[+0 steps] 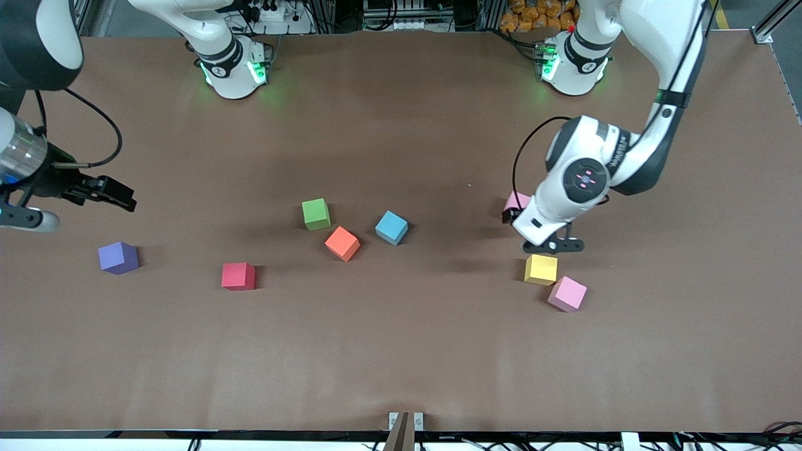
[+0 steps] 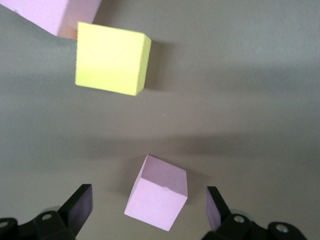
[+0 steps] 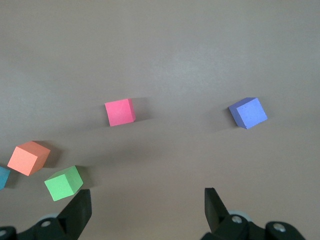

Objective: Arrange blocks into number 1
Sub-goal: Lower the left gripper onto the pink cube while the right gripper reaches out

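My left gripper (image 1: 519, 217) (image 2: 149, 206) is open and low over a pink block (image 1: 517, 200) (image 2: 157, 199). That block lies below the jaws, untouched, and the hand partly hides it in the front view. A second pink block (image 1: 567, 293) (image 2: 55, 15) lies nearer the front camera. The green (image 1: 316, 213) (image 3: 63, 182), orange (image 1: 342, 243) (image 3: 29, 157) and light blue (image 1: 391, 227) (image 3: 2, 177) blocks cluster mid-table. The red block (image 1: 238, 275) (image 3: 120, 112) sits apart toward the right arm's end. My right gripper (image 1: 118, 194) (image 3: 147, 207) hangs open and empty there.
A yellow cube (image 1: 541, 269) (image 2: 112, 59) sits between the two pink blocks, close to the left gripper. A purple cube (image 1: 118, 257) (image 3: 248, 112) lies near the right arm's end of the table, under the right gripper's area.
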Controlling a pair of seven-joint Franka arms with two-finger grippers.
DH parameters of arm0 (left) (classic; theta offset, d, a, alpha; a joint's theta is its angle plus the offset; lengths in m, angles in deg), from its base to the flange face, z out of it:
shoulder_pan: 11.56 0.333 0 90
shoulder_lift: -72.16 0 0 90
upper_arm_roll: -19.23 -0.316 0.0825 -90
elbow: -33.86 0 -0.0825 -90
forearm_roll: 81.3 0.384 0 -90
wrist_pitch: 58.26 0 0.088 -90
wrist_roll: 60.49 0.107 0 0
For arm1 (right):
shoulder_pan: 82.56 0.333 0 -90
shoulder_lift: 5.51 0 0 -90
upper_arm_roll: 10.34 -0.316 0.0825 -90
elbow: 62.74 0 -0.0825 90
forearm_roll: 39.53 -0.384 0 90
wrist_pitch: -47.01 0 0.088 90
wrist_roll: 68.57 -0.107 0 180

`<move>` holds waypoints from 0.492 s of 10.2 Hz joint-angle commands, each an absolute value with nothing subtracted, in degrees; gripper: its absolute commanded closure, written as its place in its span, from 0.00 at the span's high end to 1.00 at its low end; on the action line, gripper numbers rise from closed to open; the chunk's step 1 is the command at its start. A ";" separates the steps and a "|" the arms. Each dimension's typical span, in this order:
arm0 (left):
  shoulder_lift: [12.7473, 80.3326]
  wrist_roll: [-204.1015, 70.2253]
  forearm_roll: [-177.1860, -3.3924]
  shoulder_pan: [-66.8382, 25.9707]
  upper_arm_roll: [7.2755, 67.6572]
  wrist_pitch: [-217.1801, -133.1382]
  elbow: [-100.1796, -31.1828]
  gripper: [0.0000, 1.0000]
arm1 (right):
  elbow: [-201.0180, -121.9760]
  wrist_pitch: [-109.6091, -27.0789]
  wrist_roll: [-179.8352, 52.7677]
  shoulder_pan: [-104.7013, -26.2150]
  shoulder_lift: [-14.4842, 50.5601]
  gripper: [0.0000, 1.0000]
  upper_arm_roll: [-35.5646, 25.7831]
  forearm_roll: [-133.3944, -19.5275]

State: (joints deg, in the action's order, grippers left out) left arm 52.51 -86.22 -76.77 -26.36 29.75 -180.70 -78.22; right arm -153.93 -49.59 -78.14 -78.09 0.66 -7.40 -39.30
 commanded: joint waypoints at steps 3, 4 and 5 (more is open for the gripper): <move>55.37 -86.24 -66.12 -26.06 34.16 -188.77 -88.39 1.00 | -153.79 -51.94 -79.64 -77.20 2.48 1.00 -7.26 -39.09; 55.55 -85.28 -65.48 -25.71 35.13 -189.13 -88.75 1.00 | -153.79 -52.04 -79.64 -77.11 3.09 1.00 -7.26 -39.09; 56.07 -81.62 -65.56 -25.36 35.48 -189.13 -89.10 1.00 | -153.79 -52.04 -79.64 -77.11 3.19 1.00 -7.26 -39.09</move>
State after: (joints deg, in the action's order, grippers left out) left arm 53.19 -85.14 -66.89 -26.46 34.45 -188.29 -86.76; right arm -153.94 -51.65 -78.43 -77.57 2.81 -7.40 -39.30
